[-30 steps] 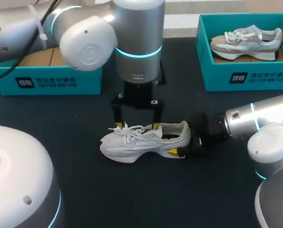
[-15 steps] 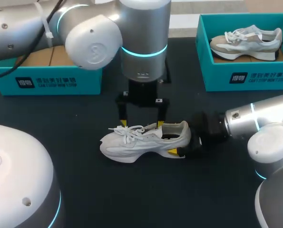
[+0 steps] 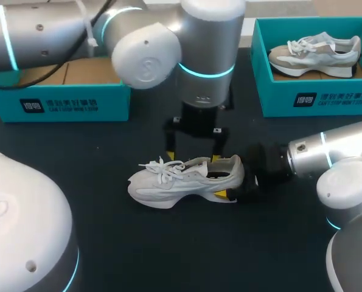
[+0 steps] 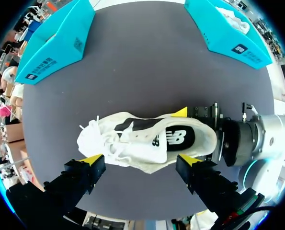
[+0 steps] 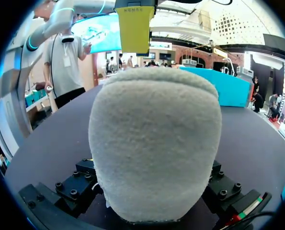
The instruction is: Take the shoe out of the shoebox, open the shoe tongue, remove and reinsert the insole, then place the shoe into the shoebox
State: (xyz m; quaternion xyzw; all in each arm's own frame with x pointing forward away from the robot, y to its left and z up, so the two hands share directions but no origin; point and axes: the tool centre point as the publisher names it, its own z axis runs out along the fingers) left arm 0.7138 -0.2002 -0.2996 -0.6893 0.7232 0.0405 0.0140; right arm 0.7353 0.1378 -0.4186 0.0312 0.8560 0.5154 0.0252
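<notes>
Left gripper [image 3: 193, 159] – released, fingers spread wide, nothing between them. It hangs over the shoe [image 3: 181, 182] from above, both yellow tips just off the shoe's far side, neither seen touching it.

Right gripper [image 3: 232, 182] – clenched on the heel, one yellow tip on each flank, sole resting on the worktop [image 3: 138, 243].

Shoe position: mid-worktop, upright, between the left shoebox [image 3: 59, 103] at the far left corner and the right shoebox [image 3: 327, 100] at the far right corner. The right shoebox holds a second shoe [image 3: 314, 53].

Key relation: the shoe's long axis runs left edge to right edge, toe left, heel right. The left gripper's opening line lies parallel to that axis, not across it. The tongue [image 4: 132, 125] and laces [image 3: 162, 167] sit below and slightly toward the near edge from the tips.

Judgement: tongue-opening step; the left arm is nearer the tongue, the right only anchors. The left would need a small shift toward the near edge, then down.
</notes>
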